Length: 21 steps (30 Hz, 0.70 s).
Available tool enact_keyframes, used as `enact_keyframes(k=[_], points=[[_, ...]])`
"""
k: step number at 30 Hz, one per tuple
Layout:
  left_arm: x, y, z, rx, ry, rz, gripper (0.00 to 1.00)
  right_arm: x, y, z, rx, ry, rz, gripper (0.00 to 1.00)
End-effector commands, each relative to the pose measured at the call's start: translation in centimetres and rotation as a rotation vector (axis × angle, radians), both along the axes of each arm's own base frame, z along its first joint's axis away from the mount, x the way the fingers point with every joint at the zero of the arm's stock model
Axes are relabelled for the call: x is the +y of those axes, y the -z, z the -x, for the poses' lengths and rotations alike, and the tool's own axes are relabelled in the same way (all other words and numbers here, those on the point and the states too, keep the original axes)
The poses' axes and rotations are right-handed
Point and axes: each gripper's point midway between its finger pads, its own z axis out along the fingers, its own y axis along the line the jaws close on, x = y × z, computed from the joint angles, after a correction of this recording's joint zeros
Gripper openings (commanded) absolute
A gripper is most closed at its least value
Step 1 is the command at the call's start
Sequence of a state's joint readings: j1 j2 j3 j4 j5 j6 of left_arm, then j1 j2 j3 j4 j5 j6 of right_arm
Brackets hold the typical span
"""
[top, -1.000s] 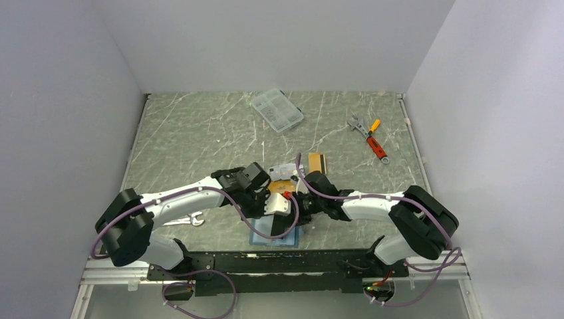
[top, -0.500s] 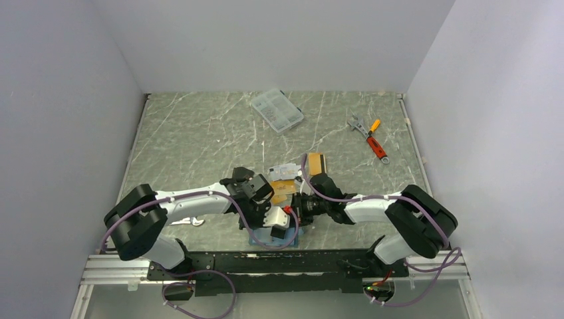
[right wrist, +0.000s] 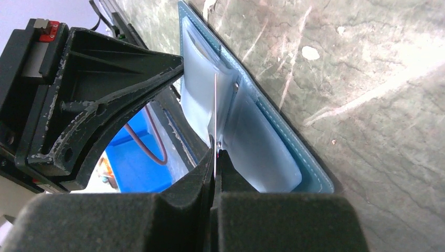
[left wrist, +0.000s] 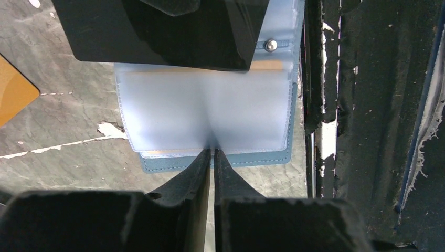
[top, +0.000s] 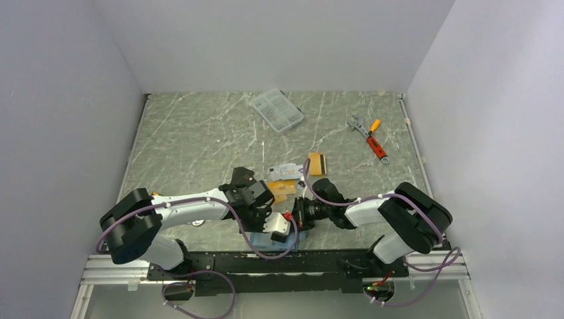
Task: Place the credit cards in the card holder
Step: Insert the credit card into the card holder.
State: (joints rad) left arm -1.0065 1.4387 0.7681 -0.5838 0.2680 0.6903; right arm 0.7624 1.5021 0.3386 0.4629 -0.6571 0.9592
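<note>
The teal card holder (left wrist: 252, 159) lies open at the table's near edge, its frosted sleeves (left wrist: 173, 110) facing up. It also shows in the right wrist view (right wrist: 294, 152) and, mostly hidden under both grippers, in the top view (top: 256, 238). My left gripper (left wrist: 212, 152) is shut, its tips pinching the left edge of a sleeve. My right gripper (right wrist: 215, 152) is shut on a thin credit card (right wrist: 215, 105), seen edge-on, and holds it at a sleeve mouth. An orange strip (left wrist: 267, 65) shows there. More cards (top: 316, 162) (top: 282, 171) lie on the table behind.
A clear compartment box (top: 277, 110) sits at the back. A wrench and an orange-handled tool (top: 372, 141) lie at the back right. Another wrench (top: 193, 221) lies by the left arm. The black frame rail (left wrist: 378, 126) runs right beside the holder.
The left gripper has moved toward the near edge and down onto the card holder. The right gripper has barely moved.
</note>
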Motion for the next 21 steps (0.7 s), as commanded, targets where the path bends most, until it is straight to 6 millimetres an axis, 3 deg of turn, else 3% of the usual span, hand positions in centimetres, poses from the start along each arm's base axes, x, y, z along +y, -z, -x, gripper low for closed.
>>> enact_keyframes(k=[1, 8, 17, 21], points=[[0.9, 1.0, 1.3, 0.029, 0.006, -0.035, 0.12, 0.6, -0.1, 0.0, -0.018, 0.009, -0.032, 0.0], [1.2, 1.5, 1.4, 0.008, 0.006, -0.057, 0.1, 0.3, 0.5, -0.1, -0.006, 0.063, -0.007, 0.0], [1.7, 2.2, 0.9, -0.012, -0.039, -0.093, 0.02, -0.9, 0.5, -2.3, -0.059, 0.177, 0.088, 0.0], [1.7, 2.7, 0.2, -0.008, -0.101, -0.117, 0.0, -0.5, 0.5, -3.3, -0.07, 0.177, 0.114, 0.0]])
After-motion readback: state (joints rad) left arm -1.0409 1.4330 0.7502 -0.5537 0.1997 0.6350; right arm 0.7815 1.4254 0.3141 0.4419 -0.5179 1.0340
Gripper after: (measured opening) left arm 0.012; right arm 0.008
